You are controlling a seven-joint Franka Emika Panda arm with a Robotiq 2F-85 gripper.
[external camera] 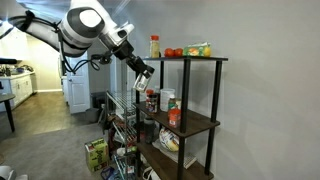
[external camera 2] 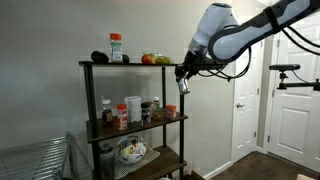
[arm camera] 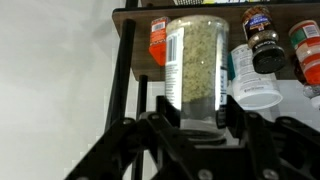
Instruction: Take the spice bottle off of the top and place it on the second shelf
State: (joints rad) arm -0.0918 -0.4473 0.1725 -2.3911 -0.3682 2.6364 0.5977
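Currently clamped on spice bottle (arm camera: 195, 62): gripper (external camera: 143, 72) shut around its body, hanging in air just beside rack post (external camera: 158, 88). Sits below top (external camera: 210, 58), above second shelf (external camera: 200, 124). Likely held outside the frame to clear the post before swinging in. Further right, orange bottle (external camera: 154, 46) and tomatoes (external camera: 173, 52) on top, not part of job. Second shelf crowded with jars (external camera: 166, 103), so needs a free gap for set-down.

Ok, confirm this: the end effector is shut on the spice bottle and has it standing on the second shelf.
Not quite. The end effector is shut on the spice bottle, but holds it in the air beside the rack, higher than the second shelf, as both exterior views show.
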